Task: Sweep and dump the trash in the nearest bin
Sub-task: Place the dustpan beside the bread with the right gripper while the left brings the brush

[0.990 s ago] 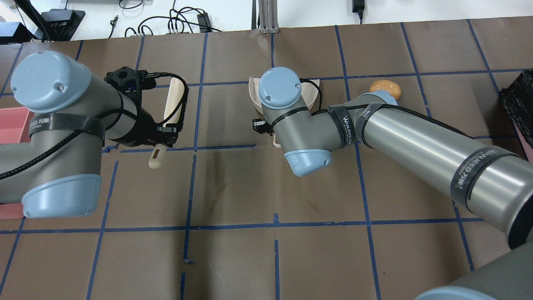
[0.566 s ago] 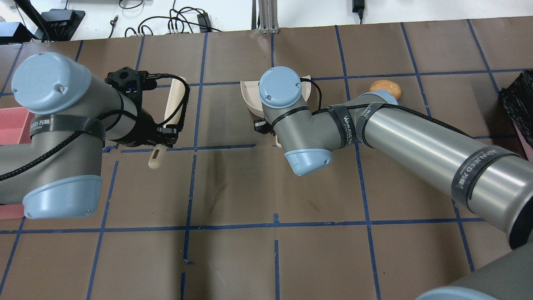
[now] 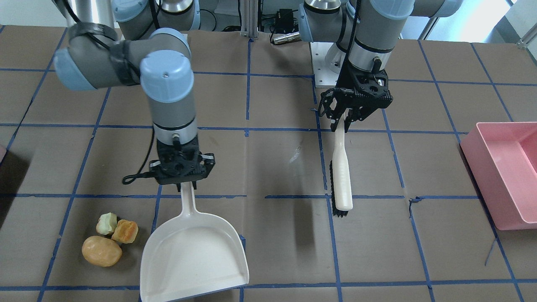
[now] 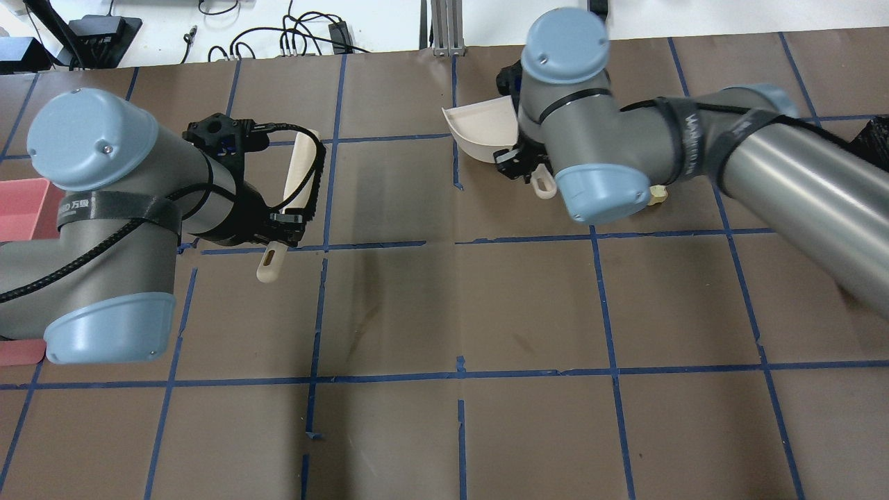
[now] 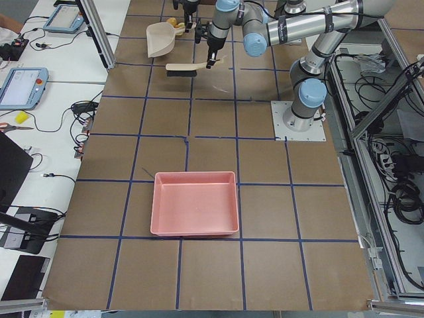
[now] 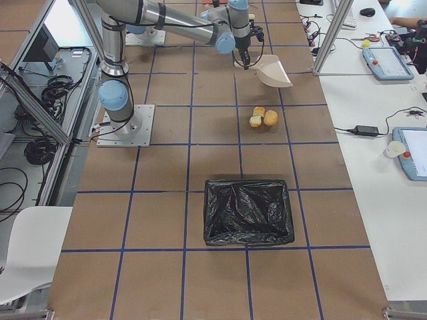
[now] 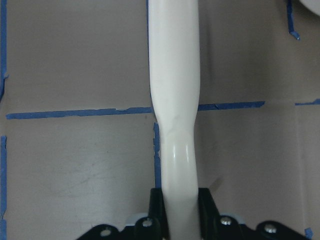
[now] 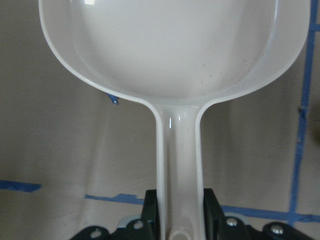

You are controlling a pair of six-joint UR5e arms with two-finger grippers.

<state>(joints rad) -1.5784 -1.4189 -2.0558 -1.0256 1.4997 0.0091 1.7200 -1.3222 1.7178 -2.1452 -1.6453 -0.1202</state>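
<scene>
The trash lies in a cluster in the front-facing view: a tan potato-shaped lump [image 3: 101, 251], an orange-brown chunk [image 3: 125, 231] and a pale green-white core [image 3: 106, 223]. My right gripper [image 3: 183, 178] is shut on the handle of a white dustpan [image 3: 193, 256], whose pan sits just beside the trash, a small gap apart. My left gripper [image 3: 342, 121] is shut on the handle of a white brush [image 3: 342, 176] with black bristles, well away from the trash. The bin [image 6: 248, 211], lined with a black bag, shows in the exterior right view.
A large bright pink tub [image 3: 503, 167] stands at the table end on my left side. In the overhead view my right arm [image 4: 694, 139] covers most of the trash. Blue tape lines grid the brown table [image 3: 277, 159].
My right arm has swung the dustpan farther out and to the right, turning it, and now covers the potato-shaped lump in the overhead view. The left arm and brush have barely moved.
</scene>
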